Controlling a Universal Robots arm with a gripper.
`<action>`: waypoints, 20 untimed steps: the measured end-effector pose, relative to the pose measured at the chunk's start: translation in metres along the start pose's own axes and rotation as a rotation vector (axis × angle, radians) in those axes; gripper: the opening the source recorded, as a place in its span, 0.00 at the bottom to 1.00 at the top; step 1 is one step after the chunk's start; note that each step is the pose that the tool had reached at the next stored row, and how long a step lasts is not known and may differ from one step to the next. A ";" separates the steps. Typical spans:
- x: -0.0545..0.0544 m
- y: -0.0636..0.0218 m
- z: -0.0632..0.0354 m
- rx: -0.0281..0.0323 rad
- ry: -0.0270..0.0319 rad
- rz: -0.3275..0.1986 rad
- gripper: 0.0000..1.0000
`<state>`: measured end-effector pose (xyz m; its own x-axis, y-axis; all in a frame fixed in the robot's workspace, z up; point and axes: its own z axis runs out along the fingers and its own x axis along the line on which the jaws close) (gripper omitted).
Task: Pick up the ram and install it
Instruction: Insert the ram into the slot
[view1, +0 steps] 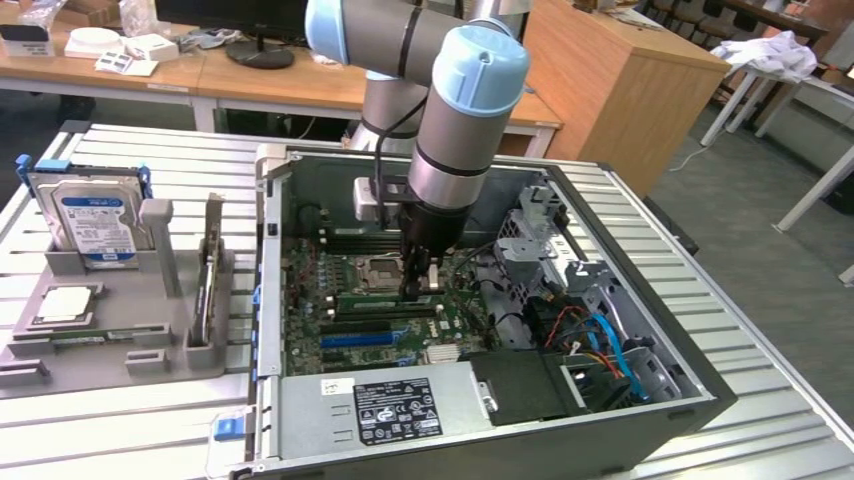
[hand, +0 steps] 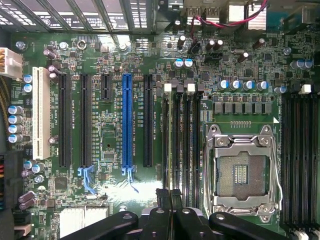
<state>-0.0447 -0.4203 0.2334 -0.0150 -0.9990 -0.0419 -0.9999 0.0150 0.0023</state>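
My gripper (view1: 424, 288) hangs straight down inside the open computer case (view1: 694, 390), just beside the empty CPU socket (view1: 380, 270). The wrist view has its black fingertips (hand: 162, 197) pressed together, shut, with a thin green ram stick between them. They hover over the near end of the black memory slots (hand: 181, 140), next to the CPU socket (hand: 242, 172). A narrow stick standing on edge in the grey rack (view1: 134, 360) at the exterior view's left may be another ram (view1: 211, 275) stick; I cannot tell for sure.
The rack also holds an upright hard drive (view1: 91, 215) and a square CPU chip (view1: 64, 305). Inside the case are drive cages (view1: 541, 235), loose coloured cables (view1: 601, 340) and a power supply (view1: 400, 405). A blue expansion slot (hand: 127, 120) sits beside the memory slots.
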 end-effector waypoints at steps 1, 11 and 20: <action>0.000 0.0000 0.0002 0.0001 -0.0002 0.000 0.11; 0.000 0.0004 0.0006 0.0000 0.0000 0.000 0.11; 0.000 0.0004 0.0020 0.0000 0.0001 0.000 0.11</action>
<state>-0.0451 -0.4204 0.2313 -0.0151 -0.9990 -0.0419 -0.9999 0.0150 0.0023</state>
